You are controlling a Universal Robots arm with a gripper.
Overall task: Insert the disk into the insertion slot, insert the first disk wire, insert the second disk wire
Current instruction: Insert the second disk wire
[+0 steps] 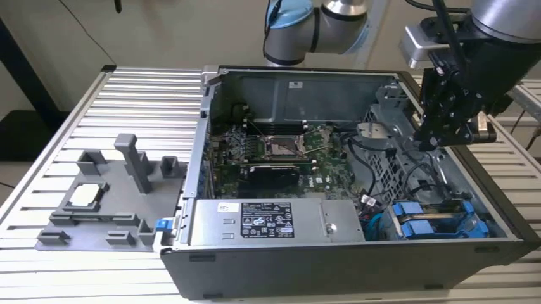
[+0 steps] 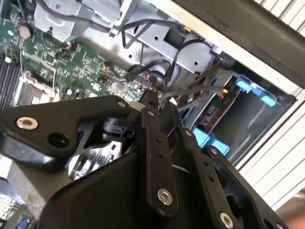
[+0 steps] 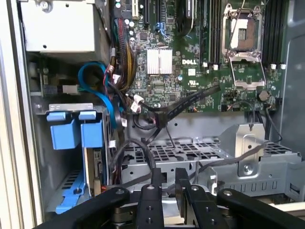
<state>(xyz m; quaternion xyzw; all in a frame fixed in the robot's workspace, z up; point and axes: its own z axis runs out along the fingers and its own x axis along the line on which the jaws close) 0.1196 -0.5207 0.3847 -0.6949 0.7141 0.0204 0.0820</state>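
Loose cables (image 3: 233, 158) across perforated metal cage (image 3: 190, 151)

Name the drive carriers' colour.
Bright blue; the drive carriers show best in the first wrist view.

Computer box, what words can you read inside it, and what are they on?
White label on the grey metal power-supply box: print too small to read.
Green circuit board: a white maker's logo, plus tiny white markings too small to read.
Nothing else readable.
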